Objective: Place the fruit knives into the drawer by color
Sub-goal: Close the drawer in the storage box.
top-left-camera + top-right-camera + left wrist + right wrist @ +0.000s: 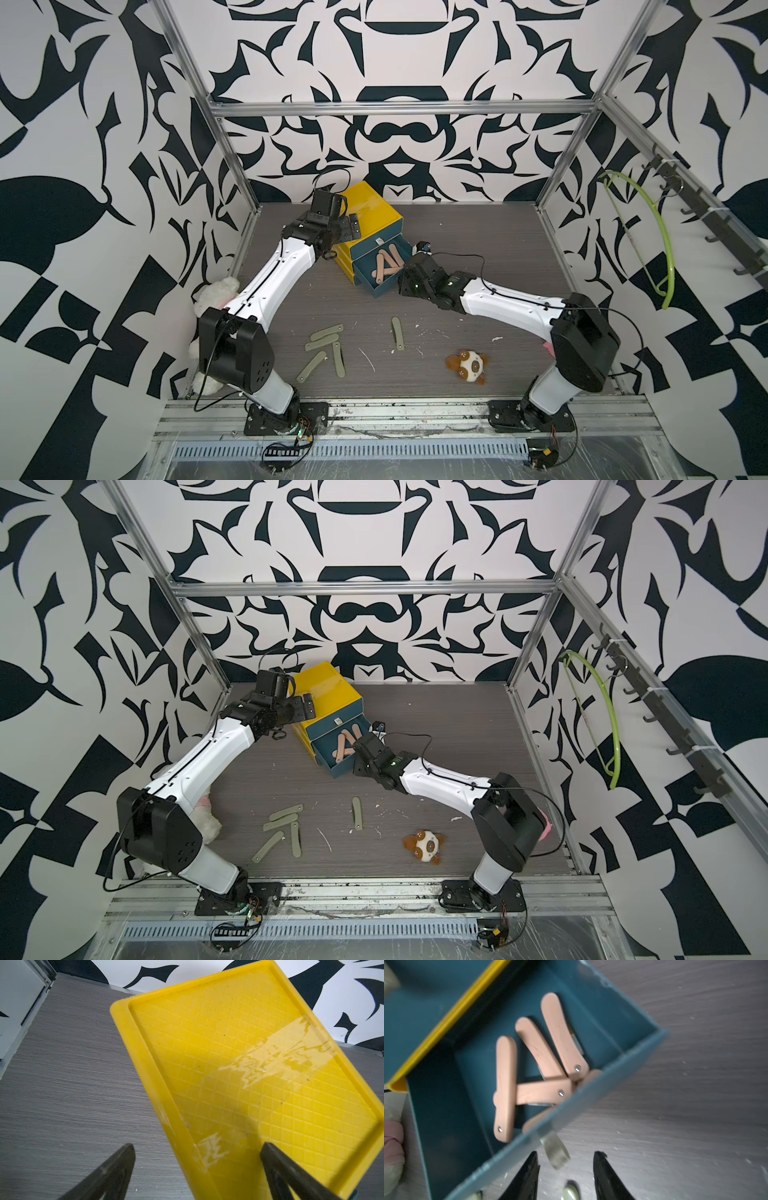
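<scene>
Found left gripper (197, 1148) spread astride yellow cube cabinet (374, 203), likely steadying it; right gripper (566, 1154) parted, empty, at silver tab (556, 1152) of its open dark teal drawer (384, 289) holding peach-pink plastic knives (506, 1088).

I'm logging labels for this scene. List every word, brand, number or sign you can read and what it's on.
No readable text in any view.
Yellow cabinet top: grid pattern and tape residue, no print.
Silver tab on its front: too small to tell whether it bears a mark.
Peach-pink knives in the open drawer: plain, only rivets.
</scene>
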You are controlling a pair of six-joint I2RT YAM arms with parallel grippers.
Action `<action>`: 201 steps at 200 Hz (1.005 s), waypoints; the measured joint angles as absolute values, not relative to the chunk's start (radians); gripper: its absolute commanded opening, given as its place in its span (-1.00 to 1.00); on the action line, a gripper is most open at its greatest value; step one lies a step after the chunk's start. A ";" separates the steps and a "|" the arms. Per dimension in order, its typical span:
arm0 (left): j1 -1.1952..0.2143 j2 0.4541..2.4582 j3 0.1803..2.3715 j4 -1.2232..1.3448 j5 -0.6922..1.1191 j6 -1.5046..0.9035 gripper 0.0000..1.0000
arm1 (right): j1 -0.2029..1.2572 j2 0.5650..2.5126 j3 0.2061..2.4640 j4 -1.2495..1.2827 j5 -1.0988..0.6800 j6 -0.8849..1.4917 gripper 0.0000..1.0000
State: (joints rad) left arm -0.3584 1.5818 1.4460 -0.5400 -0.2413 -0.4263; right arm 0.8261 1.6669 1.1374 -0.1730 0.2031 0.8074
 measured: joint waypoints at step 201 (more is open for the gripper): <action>-0.358 1.559 1.381 -0.461 -0.208 -0.439 0.98 | 0.785 1.938 1.291 0.166 0.082 0.918 -0.03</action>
